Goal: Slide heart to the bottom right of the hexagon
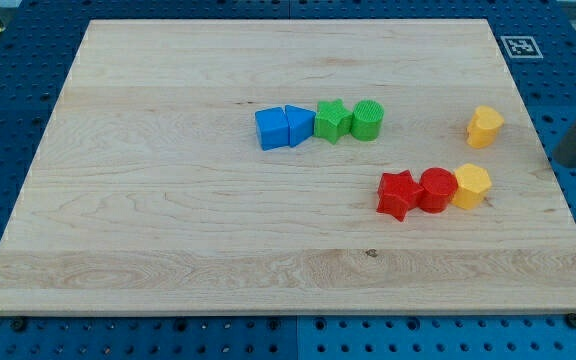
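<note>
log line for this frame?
tip: board's right edge, touching nothing | yellow heart: alone, above yellow hexagon | hexagon beside red cylinder | push not started

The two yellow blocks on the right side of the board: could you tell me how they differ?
The yellow heart stands alone nearer the view's top; the yellow hexagon sits lower, touching the red cylinder at the right end of a row. The heart's top is notched; the hexagon's is flat-sided. My tip is right of both, touching neither. Both blocks share one colour and similar size.

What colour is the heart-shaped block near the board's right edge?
Yellow: the heart block shows plainly in the camera view.
</note>
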Motion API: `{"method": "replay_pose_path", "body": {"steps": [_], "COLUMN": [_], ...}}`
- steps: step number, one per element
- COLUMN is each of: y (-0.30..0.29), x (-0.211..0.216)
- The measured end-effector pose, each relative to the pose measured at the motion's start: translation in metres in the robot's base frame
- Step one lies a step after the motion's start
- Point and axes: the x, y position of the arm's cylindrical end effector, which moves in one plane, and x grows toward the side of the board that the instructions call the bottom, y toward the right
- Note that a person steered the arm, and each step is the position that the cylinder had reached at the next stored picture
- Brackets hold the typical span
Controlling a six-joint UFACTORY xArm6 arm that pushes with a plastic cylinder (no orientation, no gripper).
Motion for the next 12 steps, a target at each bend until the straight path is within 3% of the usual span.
{"method": "replay_pose_path", "body": {"steps": [2,4,5,6,12], "y": [0.002,-0.03,-0.064,-0.096,-0.097], "x": [-0.028,-0.091,-0.103,-0.103,-0.074]}}
